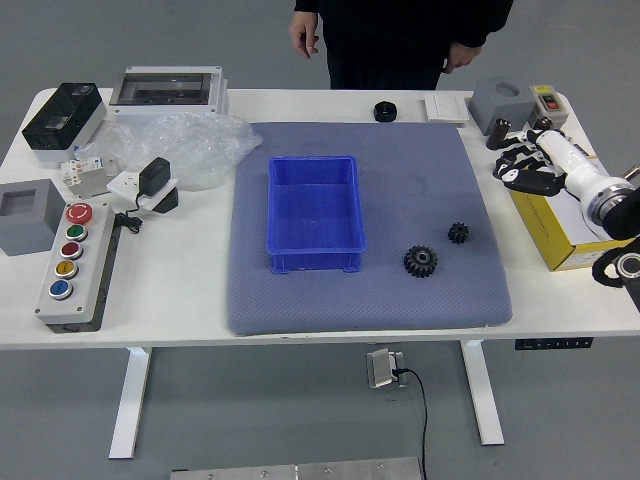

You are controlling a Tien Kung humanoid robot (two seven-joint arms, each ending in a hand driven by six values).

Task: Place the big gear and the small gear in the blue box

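The fingers (pixel 534 182) of the right hand (pixel 530 160) are relaxed and hold nothing, right of the mat (pixel 380 304). From them, the small gear (pixel 458 232) lies left and near; the big gear (pixel 420 262) lies farther along that diagonal. Both are round, presenting no long axis for alignment. The blue box (pixel 316 250) sits left of both. A person's hands (pixel 304 34) hang at the far side.
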